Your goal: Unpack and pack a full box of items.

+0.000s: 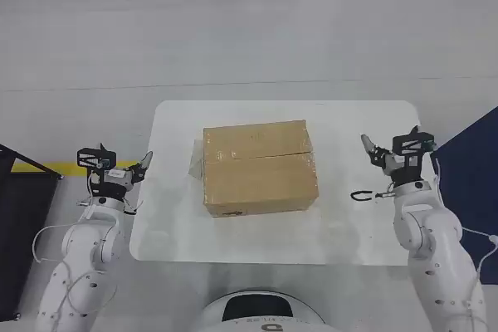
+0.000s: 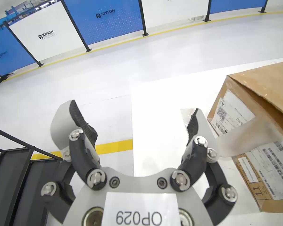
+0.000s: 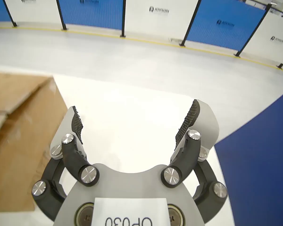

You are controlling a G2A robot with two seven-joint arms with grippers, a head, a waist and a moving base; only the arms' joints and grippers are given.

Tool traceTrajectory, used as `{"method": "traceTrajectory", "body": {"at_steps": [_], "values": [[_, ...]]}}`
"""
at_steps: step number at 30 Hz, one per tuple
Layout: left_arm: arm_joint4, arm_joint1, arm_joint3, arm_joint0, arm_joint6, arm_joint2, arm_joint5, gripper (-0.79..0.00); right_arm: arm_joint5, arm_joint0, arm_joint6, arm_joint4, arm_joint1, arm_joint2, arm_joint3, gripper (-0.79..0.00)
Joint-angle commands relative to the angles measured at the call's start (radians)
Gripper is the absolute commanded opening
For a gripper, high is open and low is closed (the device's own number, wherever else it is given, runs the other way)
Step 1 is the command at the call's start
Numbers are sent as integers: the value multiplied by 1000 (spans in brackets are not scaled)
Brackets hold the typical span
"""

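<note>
A brown cardboard box (image 1: 259,168) sits closed in the middle of the white table (image 1: 349,232), its top flaps meeting along a seam. Its end wall carries white labels (image 2: 235,116) and a strip of clear tape. My left gripper (image 1: 130,170) hangs open at the table's left edge, apart from the box (image 2: 261,88), with nothing between its fingers (image 2: 81,121). My right gripper (image 1: 385,154) stands open over the table's right side, also empty, with the box (image 3: 18,130) off to its side.
A small black hook-shaped cable loop hangs from the right wrist. A black metal frame (image 2: 11,172) stands on the floor left of the table. Blue and white fence panels (image 3: 155,12) ring the floor behind. A dark blue panel (image 3: 261,165) borders the table's right.
</note>
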State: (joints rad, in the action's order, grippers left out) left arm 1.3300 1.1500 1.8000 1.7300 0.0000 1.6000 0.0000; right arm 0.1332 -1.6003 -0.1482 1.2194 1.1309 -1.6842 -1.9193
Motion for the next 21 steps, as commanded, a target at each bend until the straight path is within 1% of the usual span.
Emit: {"method": "traceTrajectory", "body": {"at_steps": [1, 5, 8, 11, 21], "values": [[0, 0, 0, 0, 0, 0, 0, 0, 95, 80, -245, -40, -3, 7, -28, 0], [0, 0, 0, 0, 0, 0, 0, 0, 128, 101, -345, -3, -4, 65, -18, 0], [0, 0, 0, 0, 0, 0, 0, 0, 129, 107, -339, -30, -1, 94, -1, 0], [0, 0, 0, 0, 0, 0, 0, 0, 146, 96, -320, -73, -2, 71, -2, 0], [0, 0, 0, 0, 0, 0, 0, 0, 137, 94, -316, -78, -1, 72, 10, 0]]}}
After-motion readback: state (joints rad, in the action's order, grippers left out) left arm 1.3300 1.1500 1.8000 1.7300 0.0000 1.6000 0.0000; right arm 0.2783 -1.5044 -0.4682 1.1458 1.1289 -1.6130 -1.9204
